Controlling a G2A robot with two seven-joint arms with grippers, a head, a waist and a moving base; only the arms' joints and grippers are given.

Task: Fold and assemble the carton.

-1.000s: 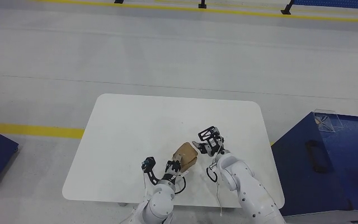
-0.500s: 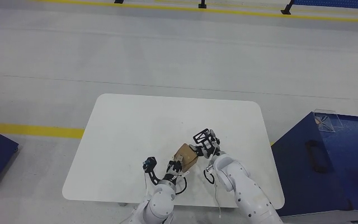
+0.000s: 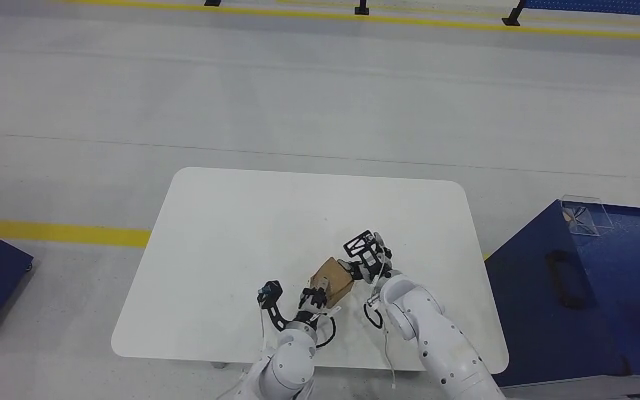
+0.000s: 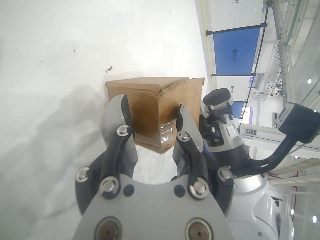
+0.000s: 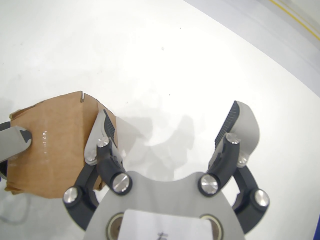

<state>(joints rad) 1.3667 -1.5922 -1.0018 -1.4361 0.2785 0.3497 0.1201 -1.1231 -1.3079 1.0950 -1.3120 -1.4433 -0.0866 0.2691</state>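
A small brown carton (image 3: pixel 331 279) stands on the white table (image 3: pixel 250 220) near its front edge, with a crumpled top corner and clear tape low on one edge (image 4: pixel 166 132). My left gripper (image 4: pixel 152 106) straddles the carton's (image 4: pixel 145 96) near vertical edge, one finger on each adjoining face, shut on it. In the top view this gripper (image 3: pixel 312 297) sits at the carton's front side. My right gripper (image 5: pixel 170 111) is open beside the carton (image 5: pixel 55 141), with one finger (image 5: pixel 106 126) against its side wall and nothing between the fingers. From above, the right gripper (image 3: pixel 362 250) is at the carton's right rear.
The table's front edge (image 3: pixel 300 358) lies close behind both arms. A blue cabinet (image 3: pixel 570 290) stands off the table's right side. Bare tabletop stretches to the left and rear of the carton.
My right gripper has moved left, toward the carton, and now rests against its side. The carton and my left gripper have shifted only slightly.
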